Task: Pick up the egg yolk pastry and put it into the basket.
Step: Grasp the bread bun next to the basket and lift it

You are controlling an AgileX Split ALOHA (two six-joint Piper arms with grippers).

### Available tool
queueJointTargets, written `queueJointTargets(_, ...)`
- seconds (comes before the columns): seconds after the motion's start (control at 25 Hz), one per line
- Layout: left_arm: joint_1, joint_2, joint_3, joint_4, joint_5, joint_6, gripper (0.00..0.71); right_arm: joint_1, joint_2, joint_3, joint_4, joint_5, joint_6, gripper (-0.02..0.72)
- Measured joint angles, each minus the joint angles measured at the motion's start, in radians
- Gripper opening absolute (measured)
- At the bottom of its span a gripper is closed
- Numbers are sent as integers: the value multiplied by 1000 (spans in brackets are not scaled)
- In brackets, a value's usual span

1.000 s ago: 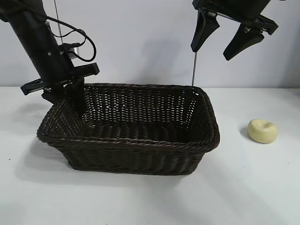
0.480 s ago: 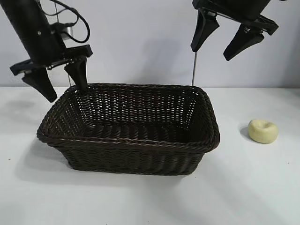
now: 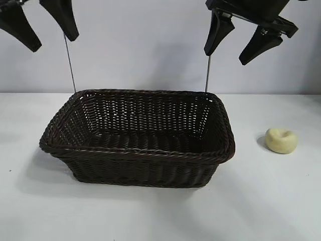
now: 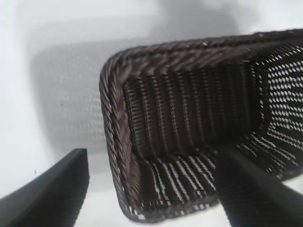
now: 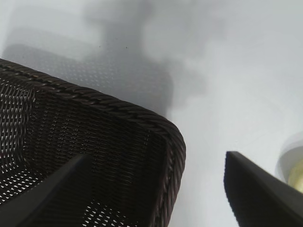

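Pastry [image 3: 281, 140] on the table [image 3: 281, 201], right of the empty basket [image 3: 138, 150], untouched. My right gripper [image 3: 239, 42], fingers apart, must descend onto it; left gripper [image 3: 45, 22], fingers apart, waits high.

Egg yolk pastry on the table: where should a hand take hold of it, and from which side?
Best from above, fingers closing across the rounded sides of the egg yolk pastry. It lies low on the table, dimple up, clear of the basket. The open right hand hangs nearest.

White tabletop [image 3: 150, 216], plain pale wall [image 3: 140, 45] behind
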Motion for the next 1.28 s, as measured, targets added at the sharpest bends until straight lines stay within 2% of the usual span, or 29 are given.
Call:
queueJointTargets(0.16, 0, 16, 38, -67, -57, 20, 540, 0, 0, 0, 0, 0, 0, 559)
queueJointTargets(0.48, 0, 84, 53, -131, -91, 24, 540, 0, 0, 0, 0, 0, 0, 559)
queueJointTargets(0.92, 0, 105, 56, -142, -114, 24, 540, 0, 0, 0, -11, 4, 5, 559)
queueJointTargets(1.08, 0, 105, 56, -142, -114, 24, 540, 0, 0, 0, -77, 18, 47, 559)
queueJointTargets(1.28, 0, 105, 56, -142, -114, 24, 540, 0, 0, 0, -233, 22, 104, 559)
